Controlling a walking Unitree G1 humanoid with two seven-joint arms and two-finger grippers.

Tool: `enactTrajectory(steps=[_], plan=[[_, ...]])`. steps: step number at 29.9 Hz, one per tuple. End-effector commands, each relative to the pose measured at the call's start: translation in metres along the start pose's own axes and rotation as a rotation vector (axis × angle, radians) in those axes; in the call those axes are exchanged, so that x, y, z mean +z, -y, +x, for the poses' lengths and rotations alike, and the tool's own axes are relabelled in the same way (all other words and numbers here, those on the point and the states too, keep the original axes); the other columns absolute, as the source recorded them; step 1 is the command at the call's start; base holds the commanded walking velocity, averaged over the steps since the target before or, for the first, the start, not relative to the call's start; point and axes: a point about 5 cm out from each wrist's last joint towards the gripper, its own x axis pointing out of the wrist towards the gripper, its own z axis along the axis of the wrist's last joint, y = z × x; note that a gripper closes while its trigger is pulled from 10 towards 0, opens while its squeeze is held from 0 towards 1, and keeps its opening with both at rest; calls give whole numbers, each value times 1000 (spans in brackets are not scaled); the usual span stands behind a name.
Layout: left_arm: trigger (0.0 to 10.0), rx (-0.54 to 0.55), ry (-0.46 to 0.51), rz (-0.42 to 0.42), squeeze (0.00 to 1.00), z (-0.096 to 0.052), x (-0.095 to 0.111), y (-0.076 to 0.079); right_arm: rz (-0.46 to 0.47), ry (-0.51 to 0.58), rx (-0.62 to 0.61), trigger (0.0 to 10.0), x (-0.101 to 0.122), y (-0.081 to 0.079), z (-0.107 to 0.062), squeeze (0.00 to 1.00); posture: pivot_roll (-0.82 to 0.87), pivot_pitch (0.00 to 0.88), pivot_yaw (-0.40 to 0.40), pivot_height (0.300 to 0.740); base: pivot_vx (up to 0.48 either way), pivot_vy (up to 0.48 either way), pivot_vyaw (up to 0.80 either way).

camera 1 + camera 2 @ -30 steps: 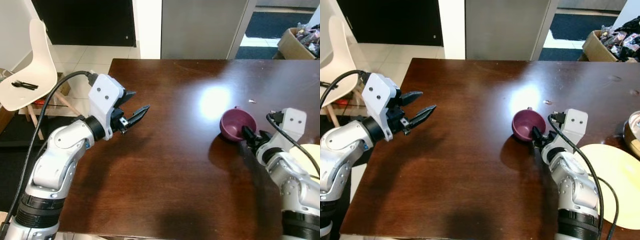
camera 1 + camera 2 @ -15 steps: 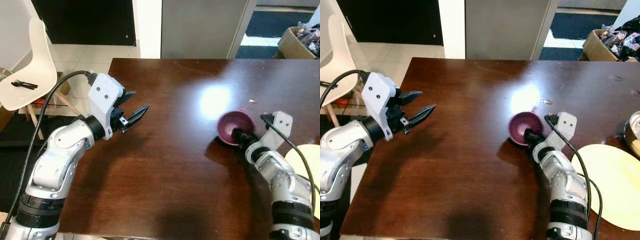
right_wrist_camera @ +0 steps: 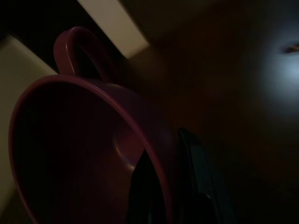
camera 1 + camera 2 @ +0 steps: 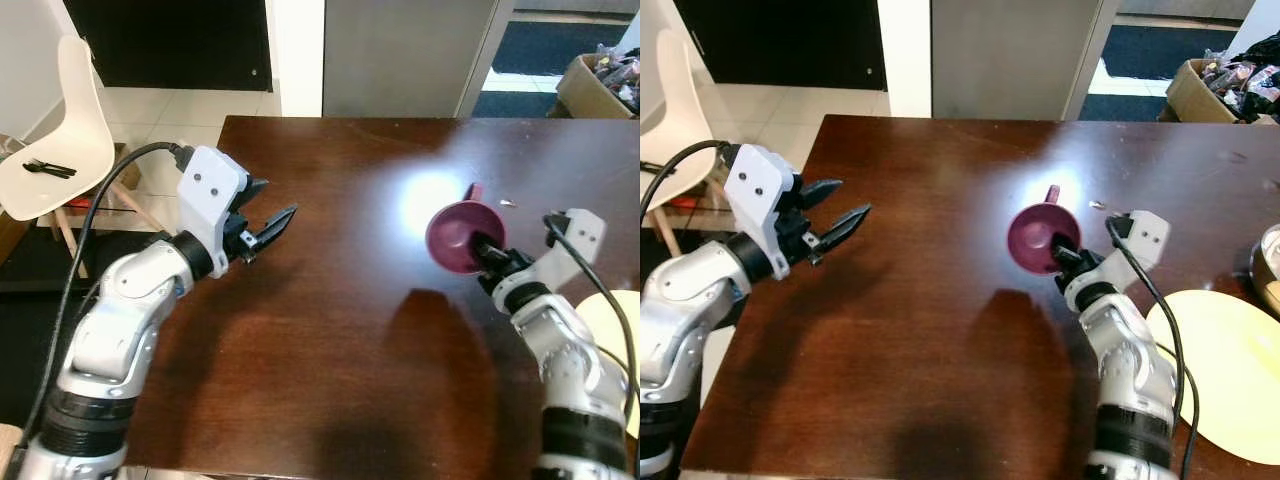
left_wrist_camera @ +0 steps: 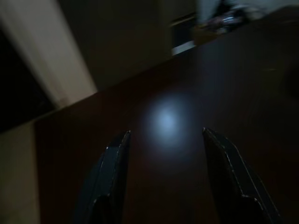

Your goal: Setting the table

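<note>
- Your right gripper (image 4: 1068, 252) is clamped on the rim of the maroon cup (image 4: 1036, 238); one finger sits inside the bowl of it and the other outside, as the right wrist view shows at close range (image 3: 93, 154).
- The cup is held clear of the bench (image 4: 930, 340), tipped on its side so its mouth faces back toward you and its handle (image 4: 1051, 193) points up and away from you.
- A dark shadow of the cup lies on the wood below it, toward the near edge.
- Your left gripper (image 4: 268, 225) hovers over the left part of the bench, well apart from the cup, with its two black fingers spread and nothing between them.
- In the left wrist view both fingers (image 5: 110, 182) point along the dark bench top toward a bright patch of reflected light.
- A yellow plate (image 4: 1230, 370) lies flat on the bench near its right edge, just beside your right arm.
- A metal bowl (image 4: 1270, 262) shows at the far right, cut off by the edge of the view.
- A white chair (image 4: 60, 140) stands on the floor off the bench's left side, with black cutlery (image 4: 48, 169) lying on its seat.
- A cardboard box (image 4: 1210, 88) of things sits on the floor beyond the far right corner.
</note>
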Motion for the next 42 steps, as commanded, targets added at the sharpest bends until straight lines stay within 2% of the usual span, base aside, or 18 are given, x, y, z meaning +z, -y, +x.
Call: enactTrajectory(steps=[1,2,3,4,5,8,19,24,30,42], plan=[[10000,62,-38,-3,0,-1,-7,-6,4,54,12,0,7,-4,-3,0,-114,60,87,740,0,0,0],[10000,62,-38,-3,0,-1,-7,-6,4,54,12,0,7,-4,-3,0,-114,60,87,740,0,0,0],[10000,113,-42,-10,0,-1,-9,-8,-6,98,28,4549,12,-13,-4,0,-116,61,87,740,0,0,0],[10000,113,-42,-10,0,-1,-9,-8,-6,98,28,4549,12,-13,-4,0,-116,61,87,740,0,0,0],[10000,152,-43,-16,0,-1,-10,-8,-35,144,47,10000,16,-22,-5,0,-116,61,87,740,0,0,0],[10000,199,-60,-49,0,-5,-16,-2,-162,262,78,10000,23,-54,-7,0,-112,59,90,740,0,0,0],[10000,231,-90,-86,0,-12,-27,7,-211,290,152,10000,25,-78,-9,0,-107,48,89,740,0,0,0],[10000,230,-79,-92,0,-13,-26,11,-187,291,177,10000,21,-86,-10,0,-107,42,90,740,-347,0,0],[10000,221,-68,-84,0,-13,-23,13,-89,275,187,10000,16,-93,-10,0,-101,35,94,740,-420,0,0],[10000,220,-63,-80,0,-12,-21,13,-59,271,220,10000,16,-98,-10,0,-101,36,97,740,-422,0,0]])
